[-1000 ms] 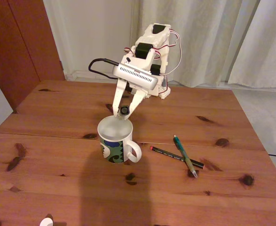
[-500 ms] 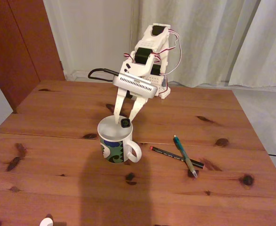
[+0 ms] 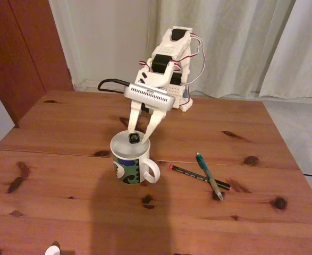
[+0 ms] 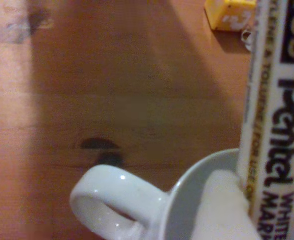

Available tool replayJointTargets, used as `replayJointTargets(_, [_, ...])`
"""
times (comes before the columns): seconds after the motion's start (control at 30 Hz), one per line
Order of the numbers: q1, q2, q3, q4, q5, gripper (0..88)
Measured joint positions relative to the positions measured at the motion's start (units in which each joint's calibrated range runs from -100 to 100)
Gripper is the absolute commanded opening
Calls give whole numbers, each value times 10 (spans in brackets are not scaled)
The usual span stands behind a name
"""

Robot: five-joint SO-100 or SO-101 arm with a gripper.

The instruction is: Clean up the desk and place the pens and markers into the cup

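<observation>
While the jaws (image 3: 138, 137) hung nearly closed above the cup (image 3: 133, 159), the marker (image 3: 134, 138) stood inside it, still gripped. Next, the green pen (image 3: 209, 176) and black pen (image 3: 198, 177) on the tabletop (image 3: 65, 175) wanted fetching.

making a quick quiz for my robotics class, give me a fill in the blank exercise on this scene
1. The gripper hangs directly over the ____.
2. The marker standing in the mug has a ____ barrel.
3. The teal-green pen lies across a thin ____ pen on the desk.
4. In the wrist view, a ____ block sits in the top right corner.

Missing words: mug; white; black; yellow
</observation>
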Motion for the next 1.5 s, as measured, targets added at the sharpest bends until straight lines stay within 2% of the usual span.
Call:
replayJointTargets(0.17, [-1, 0, 0, 0, -1, 153])
replayJointTargets(0.6, [-2, 0, 0, 0, -6, 158])
replayJointTargets(0.7, [-19, 0, 0, 0, -7, 120])
replayJointTargets(0.8, [-50, -3, 0, 0, -11, 2])
replayJointTargets(0.93, [-101, -28, -2, 0, -29, 9])
replayJointTargets(1.17, [-186, -57, 25, 0, -33, 8])
replayJointTargets(1.5, [-242, -48, 146, -1, -33, 8])
